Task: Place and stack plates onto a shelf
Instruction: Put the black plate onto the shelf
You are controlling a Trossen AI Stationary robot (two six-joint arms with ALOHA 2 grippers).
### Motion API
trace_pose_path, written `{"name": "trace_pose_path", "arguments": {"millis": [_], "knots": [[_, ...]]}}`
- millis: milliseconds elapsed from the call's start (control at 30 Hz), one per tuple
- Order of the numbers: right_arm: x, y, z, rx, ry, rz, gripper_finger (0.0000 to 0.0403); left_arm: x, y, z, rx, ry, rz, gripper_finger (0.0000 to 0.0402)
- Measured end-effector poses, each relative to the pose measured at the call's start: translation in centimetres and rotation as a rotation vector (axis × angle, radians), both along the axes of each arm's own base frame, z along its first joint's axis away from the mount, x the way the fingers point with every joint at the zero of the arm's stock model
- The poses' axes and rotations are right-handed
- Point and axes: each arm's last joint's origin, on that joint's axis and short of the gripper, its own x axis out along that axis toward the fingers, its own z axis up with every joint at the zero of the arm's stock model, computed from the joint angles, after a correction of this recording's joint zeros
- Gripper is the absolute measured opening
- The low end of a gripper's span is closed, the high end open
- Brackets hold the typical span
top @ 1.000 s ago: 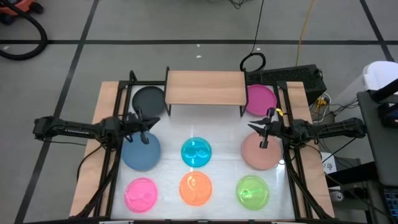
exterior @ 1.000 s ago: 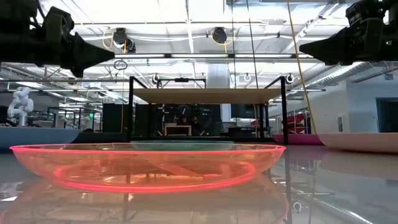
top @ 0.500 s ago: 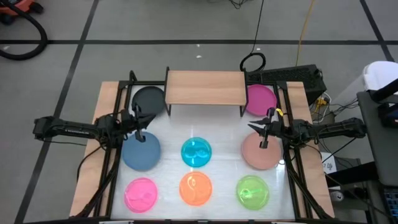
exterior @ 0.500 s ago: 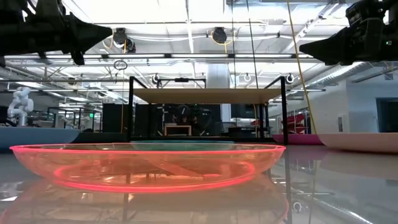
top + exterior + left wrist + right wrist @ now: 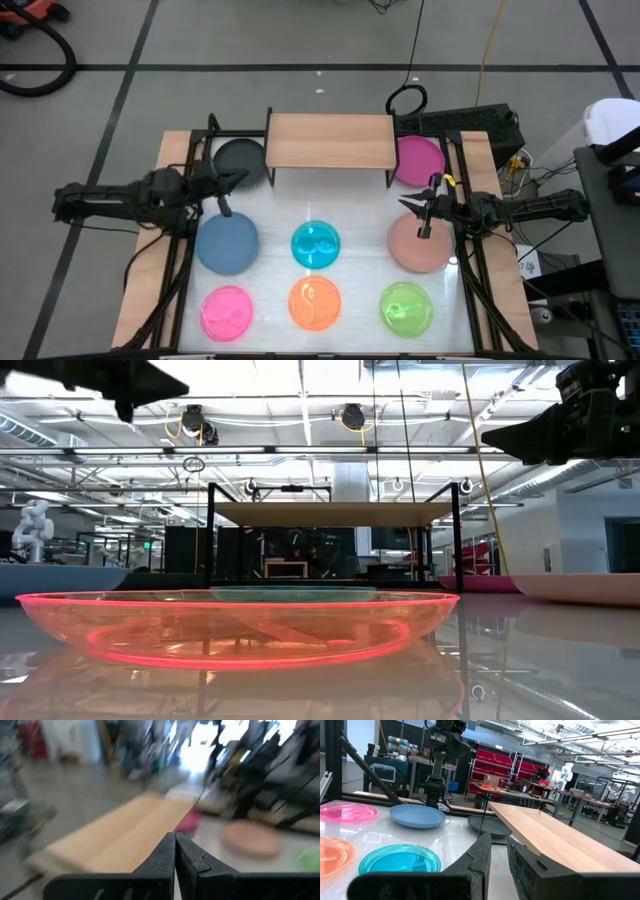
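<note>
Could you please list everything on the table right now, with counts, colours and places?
shelf: one, light wood on black legs, back centre of the table.
large plates: four; dark grey left of the shelf, magenta right of it, blue middle-left, dusty pink middle-right.
small translucent plates: four; cyan centre; pink, orange, green along the front.
left claw: shut, empty, above the blue plate's back edge.
right claw: slightly open, empty, over the dusty pink plate.

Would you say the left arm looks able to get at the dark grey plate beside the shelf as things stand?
Probably yes. The left gripper, shut and empty, hovers just in front of the dark grey plate, with nothing between them. The shelf sits close alongside, so the approach looks tight on that side.
</note>
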Motion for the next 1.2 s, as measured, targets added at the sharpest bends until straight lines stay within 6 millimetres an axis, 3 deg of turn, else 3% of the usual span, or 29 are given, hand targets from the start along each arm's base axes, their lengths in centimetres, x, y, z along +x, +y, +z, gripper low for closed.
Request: {"name": "trace_pose_path", "arguments": {"millis": [200,500,900,1200], "knots": [[0.0,0.0,0.0,0.000,0.000,0.000,0.0050,0.1,0.4,1.2,-0.074,0.314,0.200,0.0004],[0.0,0.0,0.0,0.000,0.000,0.000,0.0050,2.1,1.1,-3.8,-0.211,0.684,0.388,0.0006],[0.0,0.0,0.0,0.000,0.000,0.000,0.0050,5.5,1.1,-6.7,-0.246,0.821,0.376,0.0090],[0.0,0.0,0.0,0.000,0.000,0.000,0.0050,6.8,1.3,-8.3,-0.182,0.934,0.362,0.0099]]}}
